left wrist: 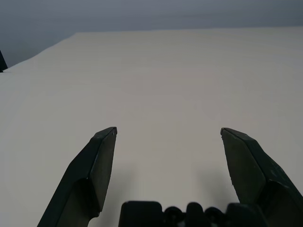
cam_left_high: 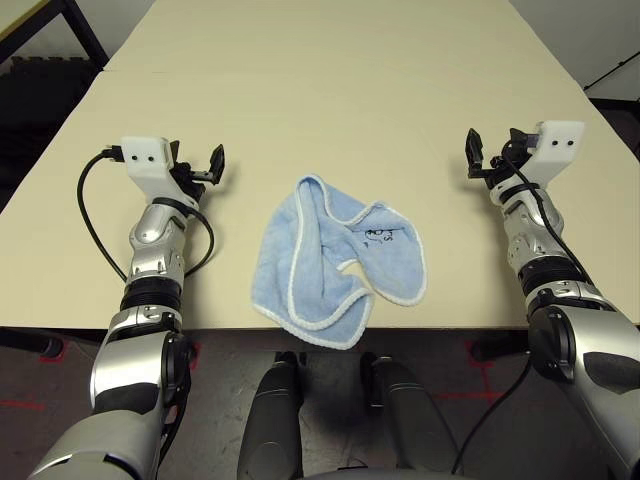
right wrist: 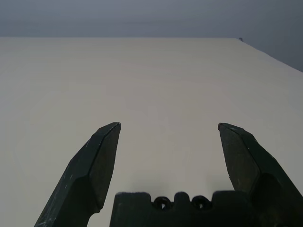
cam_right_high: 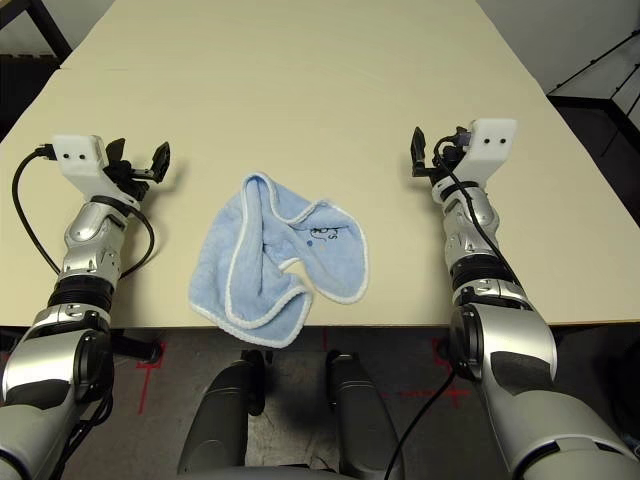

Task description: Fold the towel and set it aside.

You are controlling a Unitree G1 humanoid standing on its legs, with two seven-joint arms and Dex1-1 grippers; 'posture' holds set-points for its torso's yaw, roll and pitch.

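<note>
Bare table [cam_left_high: 320, 90] all around, crumpled towel [cam_left_high: 335, 260] sole obstacle

A broad cream table [cam_left_high: 330, 90] meets a dark floor with red tape marks [cam_left_high: 480, 385] below.

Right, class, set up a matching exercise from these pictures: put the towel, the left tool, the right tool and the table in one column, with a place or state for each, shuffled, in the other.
Column one:
1. towel
2. left tool
3. right tool
4. table

Column two:
A. open, to the right of the towel, holding nothing
B. cream, bearing the cloth
C. crumpled, light blue, near the table's front edge
D. open, to the left of the towel, holding nothing

Pairs: 1-C, 2-D, 3-A, 4-B
</note>
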